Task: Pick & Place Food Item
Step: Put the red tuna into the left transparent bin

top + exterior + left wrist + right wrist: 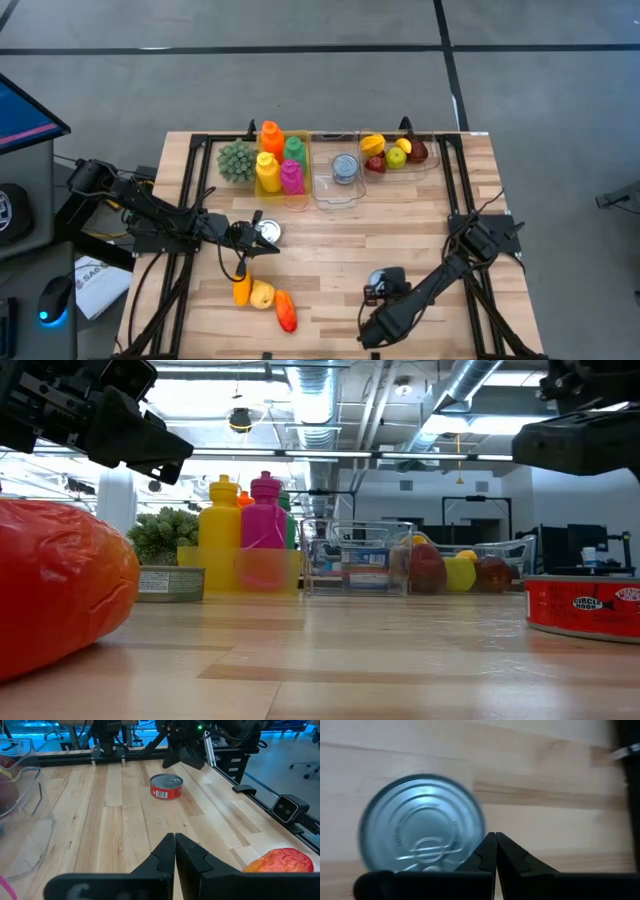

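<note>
Nothing is picked yet: my right gripper (495, 836), fingers together, hovers above the red can (166, 787); next I must open it. The left gripper (174, 837) is also pressed together and empty.

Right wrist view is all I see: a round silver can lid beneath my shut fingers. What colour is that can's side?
Observer: Red. The short metal can has a red label and stands upright on the wooden table.
Operator: Where's the left gripper?
Observer: The left gripper is shut, beside a second silver-topped can on the table's left half.
Operator: Any loose food?
Observer: Yes, three food pieces, orange, yellow and red, lie in a row near the front-left edge.
</note>
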